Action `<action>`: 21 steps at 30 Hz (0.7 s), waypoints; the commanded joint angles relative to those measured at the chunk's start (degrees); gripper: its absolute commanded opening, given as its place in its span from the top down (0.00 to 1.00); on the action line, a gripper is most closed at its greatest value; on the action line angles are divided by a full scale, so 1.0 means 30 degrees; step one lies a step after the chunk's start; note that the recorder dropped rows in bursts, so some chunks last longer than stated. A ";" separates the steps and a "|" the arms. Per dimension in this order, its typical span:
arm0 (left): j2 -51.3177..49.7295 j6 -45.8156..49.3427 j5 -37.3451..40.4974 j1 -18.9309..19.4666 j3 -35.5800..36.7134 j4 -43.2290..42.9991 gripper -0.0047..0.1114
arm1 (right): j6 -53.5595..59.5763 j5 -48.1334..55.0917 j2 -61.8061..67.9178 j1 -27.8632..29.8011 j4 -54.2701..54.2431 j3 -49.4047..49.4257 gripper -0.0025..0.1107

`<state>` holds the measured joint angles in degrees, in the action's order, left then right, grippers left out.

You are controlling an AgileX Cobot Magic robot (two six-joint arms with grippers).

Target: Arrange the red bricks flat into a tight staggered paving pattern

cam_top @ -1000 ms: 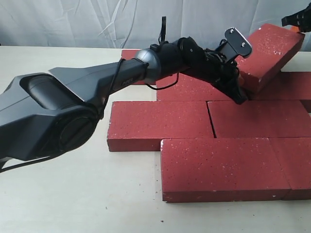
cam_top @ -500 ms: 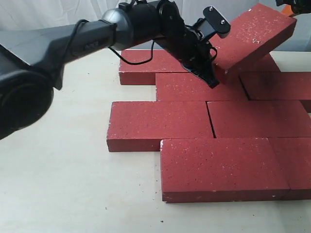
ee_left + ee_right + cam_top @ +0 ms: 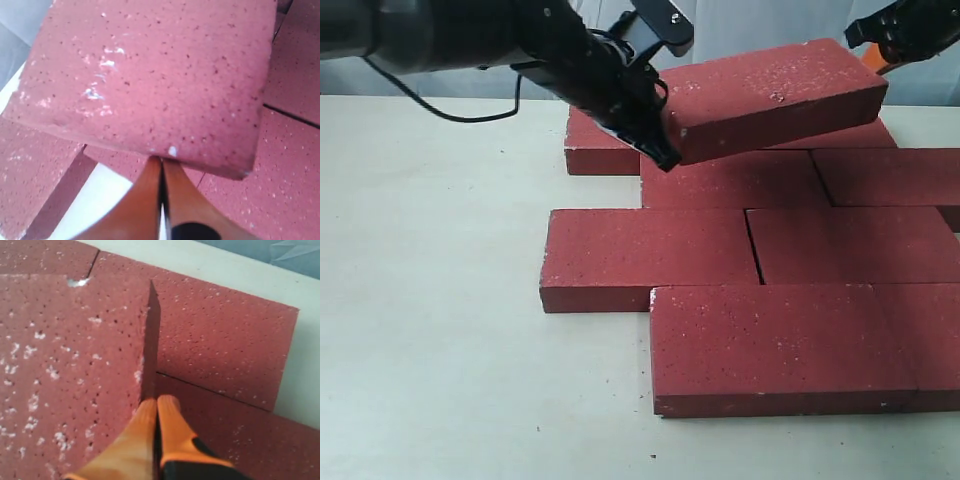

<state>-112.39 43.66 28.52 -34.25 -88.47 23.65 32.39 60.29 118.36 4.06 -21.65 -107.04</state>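
The pale tabletop point(image 3: 440, 330) carries a field of laid dark-red paving bricks point(image 3: 650, 255), rough, white-specked and rectangular. They are set flat in offset rows with narrow joints between them. Above the rear rows one raised dark-red brick point(image 3: 770, 95) of the same kind is held clear of the others. It is tilted, with its left end lower than its right.

The left fingers point(image 3: 657, 152) are seen at the lower left end of this brick. In the left wrist view they point(image 3: 145, 200) are pressed together with no gap, their tips against the brick's edge and nothing between them. The right fingers point(image 3: 880, 35) are near the far right end and are likewise closed on nothing point(image 3: 175, 430), lying along the brick's end face.

It is judged that the brick is borne between the two arms by end pressure, not by a true grasp. That pressure should therefore be kept equal, and both ends should be moved together.

The brick should be levelled before it is lowered, and it should be set flat, not on an edge. It should then be pushed home against its neighbours with the joint offset by half a length. Which slot is intended cannot be told.
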 commanded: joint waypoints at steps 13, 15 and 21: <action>0.4829 -0.0071 -0.4847 0.2488 0.7508 0.2186 0.96 | 0.0121 -0.3348 -0.1926 -0.5816 -0.3023 0.5892 0.99; 0.5197 -0.0071 -0.5745 0.2931 0.8523 0.2186 0.96 | 0.0121 -0.3834 -0.1926 -0.6593 -0.3511 0.5892 0.99; 0.5559 -0.0071 -0.6914 0.4385 1.0755 0.2181 0.96 | 0.0121 -0.5635 -0.1926 -0.8855 -0.3757 0.5892 0.99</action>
<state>-95.99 43.66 9.34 -20.63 -58.31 26.53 32.31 44.41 113.59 -16.86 -21.28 -89.23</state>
